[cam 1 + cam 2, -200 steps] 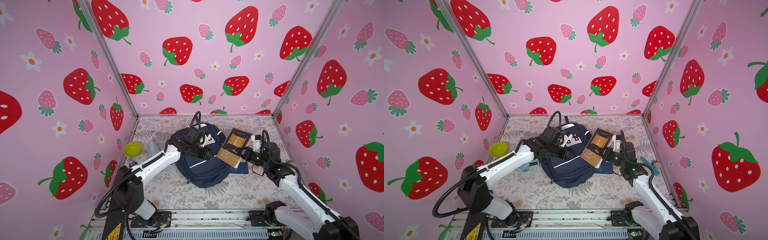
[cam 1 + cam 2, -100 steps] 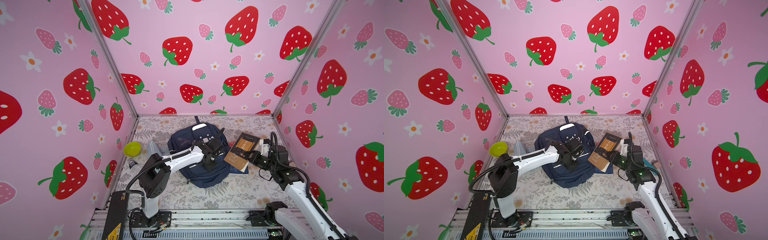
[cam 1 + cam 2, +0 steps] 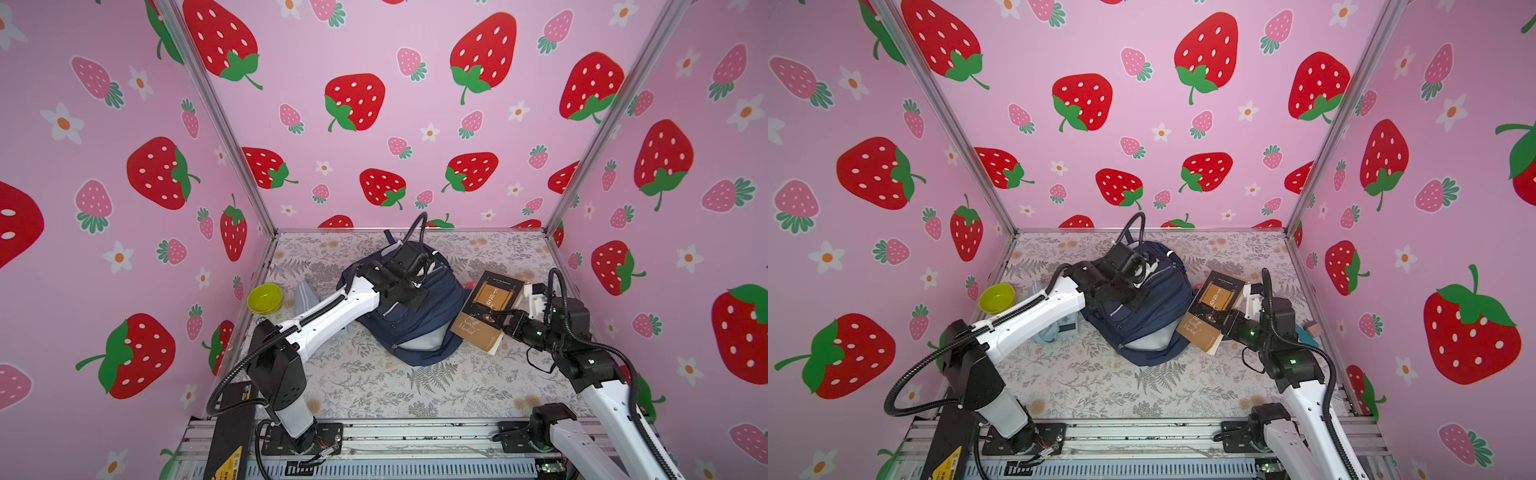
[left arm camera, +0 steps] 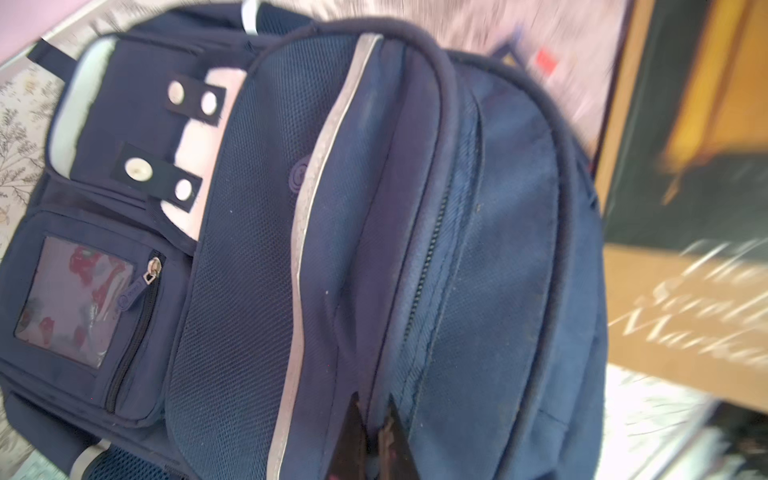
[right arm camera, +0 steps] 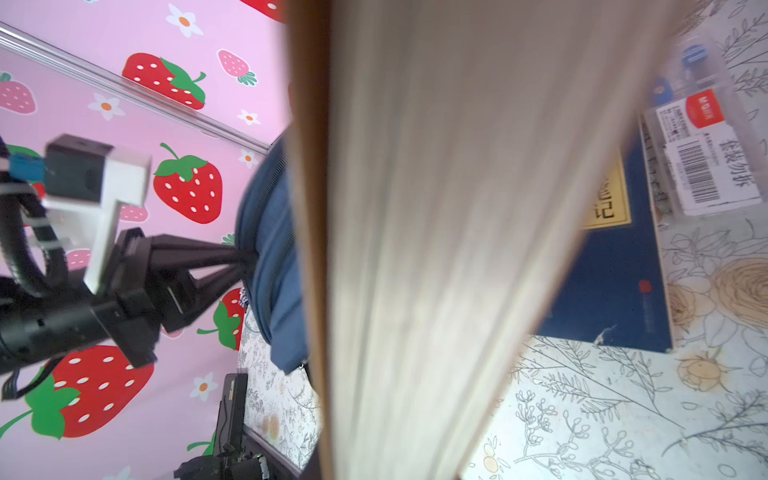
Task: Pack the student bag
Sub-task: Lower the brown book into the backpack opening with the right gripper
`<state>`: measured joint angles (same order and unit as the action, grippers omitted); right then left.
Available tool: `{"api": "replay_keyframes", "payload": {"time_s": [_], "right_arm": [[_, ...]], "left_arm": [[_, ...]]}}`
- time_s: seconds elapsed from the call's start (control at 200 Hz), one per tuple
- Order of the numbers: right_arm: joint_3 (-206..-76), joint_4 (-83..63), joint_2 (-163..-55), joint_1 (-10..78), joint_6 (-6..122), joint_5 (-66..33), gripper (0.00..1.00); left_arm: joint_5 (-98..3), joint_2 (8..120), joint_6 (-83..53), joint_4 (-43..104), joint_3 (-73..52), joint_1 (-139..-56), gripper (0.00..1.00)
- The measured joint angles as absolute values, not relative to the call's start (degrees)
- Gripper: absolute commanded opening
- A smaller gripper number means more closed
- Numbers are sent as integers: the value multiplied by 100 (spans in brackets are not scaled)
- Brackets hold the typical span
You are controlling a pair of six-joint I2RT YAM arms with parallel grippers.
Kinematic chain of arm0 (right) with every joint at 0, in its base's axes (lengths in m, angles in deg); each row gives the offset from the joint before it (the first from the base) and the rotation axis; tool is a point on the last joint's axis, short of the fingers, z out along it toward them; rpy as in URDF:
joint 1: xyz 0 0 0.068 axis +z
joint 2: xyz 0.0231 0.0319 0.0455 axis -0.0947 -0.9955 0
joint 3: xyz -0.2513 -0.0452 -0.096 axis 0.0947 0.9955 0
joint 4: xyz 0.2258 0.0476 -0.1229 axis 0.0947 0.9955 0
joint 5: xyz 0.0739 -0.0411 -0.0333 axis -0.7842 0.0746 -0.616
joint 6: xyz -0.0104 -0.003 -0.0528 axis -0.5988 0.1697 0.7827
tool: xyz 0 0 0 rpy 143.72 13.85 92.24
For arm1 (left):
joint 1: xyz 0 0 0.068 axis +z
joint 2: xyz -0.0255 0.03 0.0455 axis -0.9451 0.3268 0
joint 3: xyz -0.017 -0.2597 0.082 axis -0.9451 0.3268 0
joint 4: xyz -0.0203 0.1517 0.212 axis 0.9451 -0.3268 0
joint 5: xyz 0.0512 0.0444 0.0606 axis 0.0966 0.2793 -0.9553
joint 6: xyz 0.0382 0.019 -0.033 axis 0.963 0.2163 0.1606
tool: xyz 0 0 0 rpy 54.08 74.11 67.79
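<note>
Navy fabric first: the student bag (image 3: 432, 320) lies flat in the middle of the floral table cover (image 3: 374, 386), pockets up, its top loop toward the back wall. The left arm stretches across its upper half in both top views and hides its own fingertips there. Seen from the wrist cameras, the left gripper (image 4: 373, 419) has its jaws drawn almost together, nipping a ridge of cloth next to the main zip.

The right gripper (image 3: 497, 319) is clamped on the near edge of a tan-and-black book (image 3: 484, 309), which tilts with one side against the bag's flank. The book's pale page edge fills the middle of the right wrist view and blocks that gripper's own jaws there.

Under the book lies a dark blue volume (image 5: 615, 286) with a yellow label. Just beside it is a clear plastic box (image 5: 706, 124) with a barcode sticker.

Left of the bag, near the wall, sits a lime-green bowl (image 3: 264, 297), with a pale grey item (image 3: 305, 294) between it and the arm.
</note>
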<state>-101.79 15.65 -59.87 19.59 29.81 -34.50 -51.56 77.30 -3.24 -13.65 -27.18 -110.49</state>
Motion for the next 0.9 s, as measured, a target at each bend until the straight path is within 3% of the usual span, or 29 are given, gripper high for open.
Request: {"api": "replay_keyframes", "payload": {"time_s": [0.135, 0.34, 0.76, 0.815, 0.9], "right_arm": [[-9681, 854, -5733, 2241, 2432, -3614, 0], [-8875, -507, -6107, 3393, 1468, -3351, 0], [-8964, -4002, -9278, 4184, 561, -2578, 0], [-9170, -4219, -9685, 4247, 531, -2466, 11], [-9487, -4470, -10196, 4330, 478, -2289, 46]], "left_arm": [[-4026, 7542, -753, -707, -2493, -10448, 0], [-2850, 7376, -1365, 147, -1778, -10151, 0], [-1499, 7357, -2064, 1011, -1684, -10129, 0], [-1419, 7357, -2130, 1079, -1684, -10116, 0], [-1335, 7357, -2228, 1186, -1673, -10075, 0]]}}
